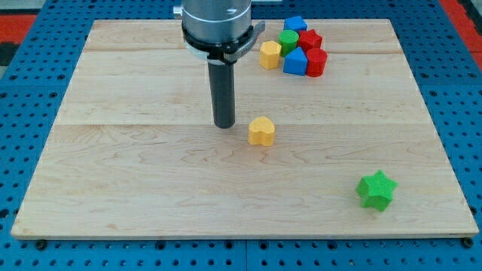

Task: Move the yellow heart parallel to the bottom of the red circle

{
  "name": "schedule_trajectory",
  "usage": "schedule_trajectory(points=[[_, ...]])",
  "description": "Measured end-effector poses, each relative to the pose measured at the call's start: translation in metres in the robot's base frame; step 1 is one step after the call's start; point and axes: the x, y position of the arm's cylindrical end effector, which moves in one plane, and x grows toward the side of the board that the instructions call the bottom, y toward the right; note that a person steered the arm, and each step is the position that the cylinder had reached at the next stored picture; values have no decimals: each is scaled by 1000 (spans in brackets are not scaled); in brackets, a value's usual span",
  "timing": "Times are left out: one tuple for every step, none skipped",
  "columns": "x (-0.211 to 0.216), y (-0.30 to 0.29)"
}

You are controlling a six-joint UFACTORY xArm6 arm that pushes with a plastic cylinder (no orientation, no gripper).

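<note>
On the wooden board (151, 188), the green star (376, 190) lies nearest the view's bottom, well to the right of my tip (224, 126) and lower than it, alone near the board's lower right corner. I carry no jaws to open or close: my arm ends in a plain dark rod, and it grips nothing. My tip rests on the board near its middle. Just to the right of my tip, slightly toward the view's bottom, sits the yellow heart (261, 131), close beside the rod but apart from it, a narrow strip of wood showing between them.

Farther up, toward the view's top and right of my tip, a tight cluster crowds the board's upper edge. The yellow block (270, 54) stands at its left. A blue block (295, 62) touches it on the right, with the green block (288, 40) behind. The red circle (317, 62) sits at the cluster's right, another red block (309, 40) behind it, and a second blue block (295, 24) farthest back.
</note>
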Motion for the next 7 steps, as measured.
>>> schedule_trajectory(points=[[0, 45], [16, 48], [44, 34], [35, 63], [21, 101], [25, 106], [-16, 127]])
